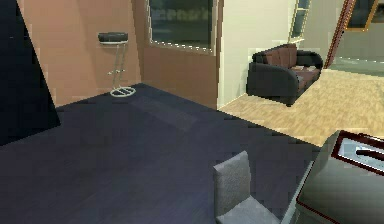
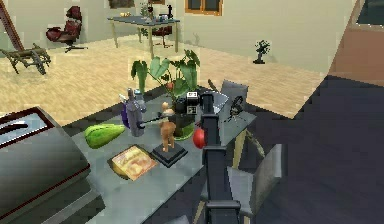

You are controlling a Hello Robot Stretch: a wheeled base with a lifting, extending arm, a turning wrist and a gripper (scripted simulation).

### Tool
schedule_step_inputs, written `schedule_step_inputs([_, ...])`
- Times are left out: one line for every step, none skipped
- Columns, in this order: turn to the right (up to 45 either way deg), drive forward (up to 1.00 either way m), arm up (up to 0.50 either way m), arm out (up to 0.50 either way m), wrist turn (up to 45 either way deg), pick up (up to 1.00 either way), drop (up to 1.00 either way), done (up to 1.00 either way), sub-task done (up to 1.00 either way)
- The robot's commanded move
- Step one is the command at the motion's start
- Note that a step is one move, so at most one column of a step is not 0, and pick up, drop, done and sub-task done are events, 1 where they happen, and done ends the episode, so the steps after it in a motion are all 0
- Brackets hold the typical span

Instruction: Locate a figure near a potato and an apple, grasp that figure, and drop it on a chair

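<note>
Crowding is the chief hazard: the figure (image 2: 170, 133), an orange statuette on a dark base, stands upright on the grey table (image 2: 150, 195) with a red apple (image 2: 199, 135) just beside it, a potted plant (image 2: 165, 72) behind it and a bottle-like grey thing (image 2: 133, 110) near; a sideways brush from the arm (image 2: 214, 185) could, I judge, tip the statuette or roll the apple off the edge; a grip taken high on its thin body might let it slip on the way to the grey chair (image 2: 236, 100). The gripper (image 2: 160, 117) sits level with the figure's upper part; whether its jaws are apart or together cannot be told, nor whether it holds or touches anything.
</note>
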Motion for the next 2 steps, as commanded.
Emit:
schedule_step_inputs([0.0, 0.0, 0.0, 0.0, 15.0, 0.0, 0.0, 0.0, 0.0])
schedule_step_inputs([0.0, 0.0, -0.3, 0.0, 0.0, 0.0, 0.0, 0.0, 0.0])
